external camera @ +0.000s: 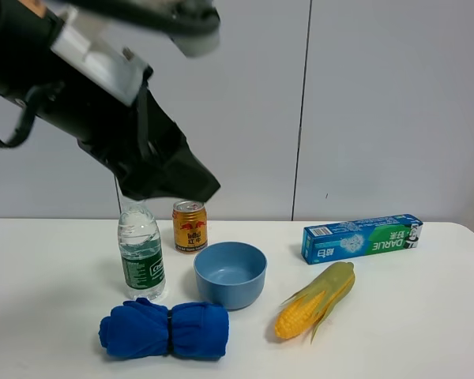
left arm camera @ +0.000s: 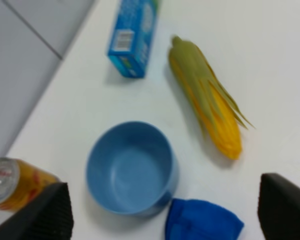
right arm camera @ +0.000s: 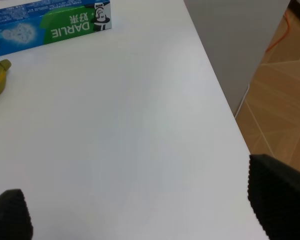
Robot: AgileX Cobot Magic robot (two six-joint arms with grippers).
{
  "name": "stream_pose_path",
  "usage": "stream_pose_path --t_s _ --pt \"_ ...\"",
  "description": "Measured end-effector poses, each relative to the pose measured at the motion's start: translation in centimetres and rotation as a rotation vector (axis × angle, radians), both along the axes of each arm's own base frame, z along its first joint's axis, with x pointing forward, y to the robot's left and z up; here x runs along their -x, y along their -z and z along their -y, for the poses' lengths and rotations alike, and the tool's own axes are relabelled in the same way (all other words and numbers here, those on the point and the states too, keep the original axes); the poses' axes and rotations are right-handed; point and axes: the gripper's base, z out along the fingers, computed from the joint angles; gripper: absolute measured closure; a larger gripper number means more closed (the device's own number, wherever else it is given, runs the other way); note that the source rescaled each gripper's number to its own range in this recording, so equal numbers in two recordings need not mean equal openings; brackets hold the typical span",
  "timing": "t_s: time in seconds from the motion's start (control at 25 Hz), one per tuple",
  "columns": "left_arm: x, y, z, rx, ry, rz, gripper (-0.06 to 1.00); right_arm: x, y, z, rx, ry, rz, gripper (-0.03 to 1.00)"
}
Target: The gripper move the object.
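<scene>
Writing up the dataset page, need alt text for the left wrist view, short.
Looking down on a white table, an empty blue bowl sits between the open tool's two dark fingertips. An ear of corn and a blue toothpaste box lie beyond it, with a yellow can and a blue cloth at the near edges.

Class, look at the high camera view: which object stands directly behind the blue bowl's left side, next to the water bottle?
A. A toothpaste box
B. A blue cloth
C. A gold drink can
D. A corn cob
C: the gold drink can stands upright behind the blue bowl, beside the water bottle.
</scene>
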Motion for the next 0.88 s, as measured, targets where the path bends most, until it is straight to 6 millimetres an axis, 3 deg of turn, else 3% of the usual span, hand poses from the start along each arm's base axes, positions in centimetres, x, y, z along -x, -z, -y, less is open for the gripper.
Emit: stream_pose_path --t_s 0.12,0.32,0.52,0.72,0.88 --pt "0.4 -1.2 -0.8 0.032 -0.043 0.025 0.34 0.0 0.0 0.0 0.0 0.0 0.0 -0.03" --pt "-1.3 -2.6 -3.5 0.026 -0.178 0.07 0.34 0.0 0.0 0.0 0.0 0.0 0.0 -0.03" --pt "-3.3 -6.3 -6.4 0.026 -0.358 0.123 0.34 0.0 0.0 0.0 0.0 0.0 0.0 -0.03" --pt "-4.9 -10.1 -11.3 0.031 -0.594 0.148 0.34 0.0 0.0 0.0 0.0 0.0 0.0 -0.03" --pt "-3.8 -12.4 -16.0 0.037 -0.774 0.172 0.34 0.0 0.0 0.0 0.0 0.0 0.0 -0.03"
